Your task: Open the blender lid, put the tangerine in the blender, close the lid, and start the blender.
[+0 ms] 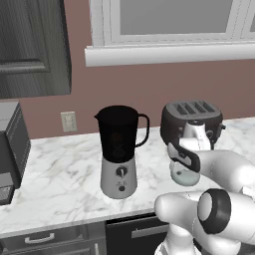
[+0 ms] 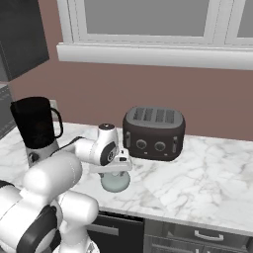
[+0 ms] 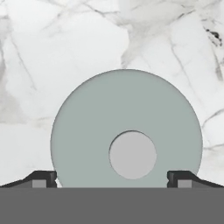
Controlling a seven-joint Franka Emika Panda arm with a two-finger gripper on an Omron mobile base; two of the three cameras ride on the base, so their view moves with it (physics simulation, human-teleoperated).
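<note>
The blender [image 1: 118, 149] [image 2: 37, 123] stands on the marble counter, and its black jar has no lid on it. The blender lid [image 1: 185, 178] [image 2: 116, 184] [image 3: 127, 122], a pale grey-blue disc with a small knob, lies flat on the counter in front of the toaster, to the blender's right. My gripper [image 1: 183, 170] [image 2: 116, 173] [image 3: 111, 177] points straight down just above the lid and is open. Its fingertips [image 3: 43, 178] stand wide apart over the lid's edges, with nothing held. The tangerine is out of view.
A dark four-slot toaster [image 1: 191, 119] [image 2: 154, 133] sits right behind the lid. A dark appliance [image 1: 10, 144] stands at the counter's left end. The counter's front edge [image 1: 74, 219] runs close to the blender, and open marble [image 2: 197, 183] lies to the right.
</note>
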